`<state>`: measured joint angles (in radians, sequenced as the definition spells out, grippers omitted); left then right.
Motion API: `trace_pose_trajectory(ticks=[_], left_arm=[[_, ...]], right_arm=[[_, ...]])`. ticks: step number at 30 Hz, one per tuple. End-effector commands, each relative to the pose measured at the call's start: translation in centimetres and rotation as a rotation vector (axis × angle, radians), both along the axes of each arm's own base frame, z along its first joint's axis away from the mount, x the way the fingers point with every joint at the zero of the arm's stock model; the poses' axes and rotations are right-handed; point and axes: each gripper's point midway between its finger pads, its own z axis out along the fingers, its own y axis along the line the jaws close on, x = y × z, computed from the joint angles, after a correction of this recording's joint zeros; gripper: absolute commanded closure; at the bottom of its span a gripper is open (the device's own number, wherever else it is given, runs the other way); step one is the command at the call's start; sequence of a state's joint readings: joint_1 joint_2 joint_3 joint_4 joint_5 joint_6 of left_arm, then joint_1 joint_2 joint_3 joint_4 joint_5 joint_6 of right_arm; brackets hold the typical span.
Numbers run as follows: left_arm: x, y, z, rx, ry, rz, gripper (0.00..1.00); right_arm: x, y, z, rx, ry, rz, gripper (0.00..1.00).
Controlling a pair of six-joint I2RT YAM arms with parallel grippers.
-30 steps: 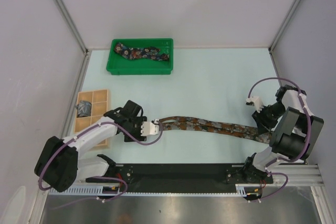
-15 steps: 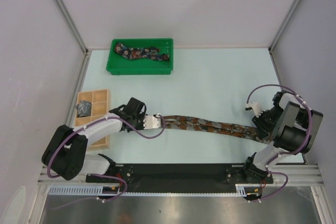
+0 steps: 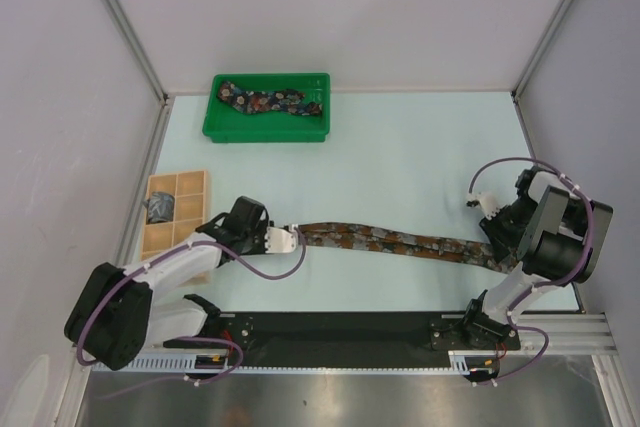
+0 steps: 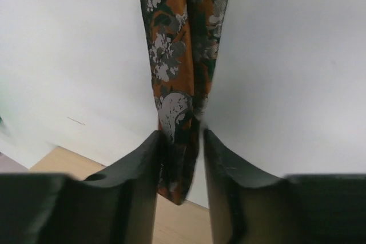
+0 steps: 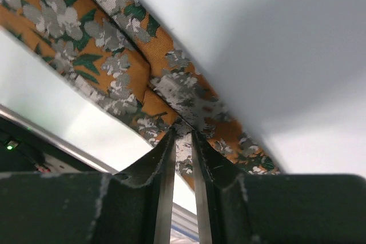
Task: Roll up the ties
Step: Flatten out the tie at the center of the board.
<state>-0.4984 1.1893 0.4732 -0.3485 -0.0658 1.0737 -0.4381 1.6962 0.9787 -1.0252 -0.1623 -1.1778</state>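
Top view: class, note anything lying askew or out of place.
Nothing much: the rust tie lies stretched out, pinched by right gripper only, with left gripper open around it. Only the navy tie lies bunched in the tray.

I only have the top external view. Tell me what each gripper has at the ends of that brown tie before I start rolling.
Observer: In the left wrist view, the end of the rust-brown tie sits inside the left gripper, with its jaws partly open around the fabric.
Operator: Now the right side.
Observer: The right wrist view shows the right gripper nearly closed, with the tie's fabric pinched in the narrow gap between its jaws.
Operator: Report the pattern, so I know it is the right tie.
Observer: Close up, the print is grey-white flowers and green leaves on an orange ground.
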Motion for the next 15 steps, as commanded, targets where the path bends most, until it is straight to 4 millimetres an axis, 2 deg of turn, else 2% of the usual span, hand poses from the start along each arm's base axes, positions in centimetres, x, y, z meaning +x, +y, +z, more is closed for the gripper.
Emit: trace_pose_trajectory(ticks=[1, 2, 3, 4, 5, 6, 7, 9, 10, 11, 12, 14, 15], left_arm=[[-0.1, -1.6, 3.3, -0.126, 0.003, 0.001, 0.49], [-0.3, -1.9, 3.9, -0.148, 0.013, -0.001, 0.44], [-0.4, -2.8, 4.6, -0.200, 0.025, -0.001, 0.43], [0.3, -3.7, 6.2, -0.241, 0.006, -0.006, 0.41], [0.2, -4.1, 6.7, -0.261, 0.020, -0.003, 0.40], [0.2, -5.0, 7.0, -0.306, 0.044, 0.010, 0.40], [0.8, -5.9, 8.3, -0.338, 0.034, 0.010, 0.40], [0.9, -7.0, 7.9, -0.365, 0.091, 0.034, 0.42], [1.2, -8.1, 8.5, -0.392, 0.099, 0.018, 0.43], [1.5, -8.8, 8.5, -0.405, 0.105, 0.016, 0.46], [1.6, -9.5, 7.7, -0.406, 0.138, 0.034, 0.47], [1.9, -11.5, 7.8, -0.431, 0.151, 0.006, 0.51], [1.8, -12.1, 6.9, -0.428, 0.182, 0.014, 0.52]], right_arm=[[7.4, -2.4, 1.1, -0.074, -0.280, 0.054, 0.76], [7.4, -2.3, 2.0, -0.062, -0.289, 0.052, 0.74], [8.5, -2.0, 3.5, -0.028, -0.332, 0.051, 0.72], [7.5, -1.2, 4.3, 0.021, -0.300, 0.037, 0.69], [7.6, -0.8, 5.4, 0.047, -0.313, 0.028, 0.65], [7.8, 0.5, 6.6, 0.102, -0.338, 0.028, 0.63], [7.5, 1.9, 7.8, 0.141, -0.325, 0.032, 0.61], [7.5, 4.4, 9.5, 0.207, -0.348, 0.046, 0.59], [7.2, 6.3, 9.7, 0.242, -0.328, 0.052, 0.59], [7.1, 7.4, 9.9, 0.261, -0.329, 0.052, 0.59], [7.2, 8.7, 10.2, 0.290, -0.332, 0.056, 0.59], [7.1, 11.9, 10.2, 0.329, -0.302, 0.056, 0.59], [7.1, 13.3, 10.2, 0.357, -0.291, 0.053, 0.59]])
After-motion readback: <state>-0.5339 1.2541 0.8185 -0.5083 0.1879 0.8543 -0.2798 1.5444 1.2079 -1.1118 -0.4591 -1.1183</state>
